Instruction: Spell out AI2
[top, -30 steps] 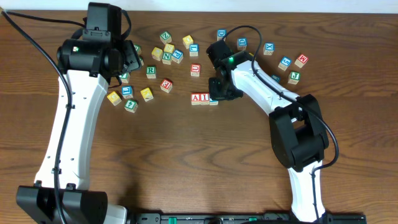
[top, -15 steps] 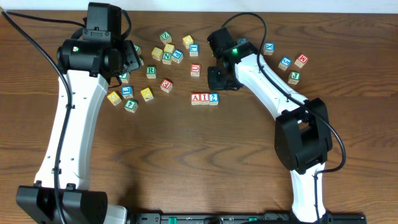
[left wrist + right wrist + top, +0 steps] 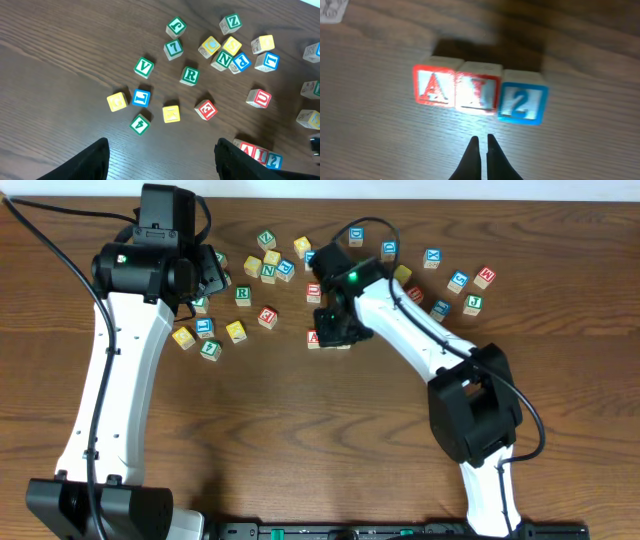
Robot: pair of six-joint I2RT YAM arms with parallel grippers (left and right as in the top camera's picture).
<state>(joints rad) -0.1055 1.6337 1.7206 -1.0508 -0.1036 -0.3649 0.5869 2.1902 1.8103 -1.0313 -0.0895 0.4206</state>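
Where the three cubes lie in the right wrist view, they form one row. The red A cube (image 3: 434, 86) touches the red I cube (image 3: 477, 90), and the blue 2 cube (image 3: 522, 101) presses against the I, slightly out of line with the other two. Each face is pale wood with a coloured border, blurred here. The right gripper (image 3: 481, 142) hangs just beside the row on its near side, its jaws pinched almost together with nothing between them. From overhead, the right arm covers most of the row, which sits near the table's middle. The left gripper (image 3: 161, 146) hangs over loose cubes, well apart from the row, with its jaws wide and empty. Loose cubes lie scattered on the far side of the row, a red U cube (image 3: 259, 98) among the nearest. The table (image 3: 300, 440) is bare wood on the robot's side of the row.
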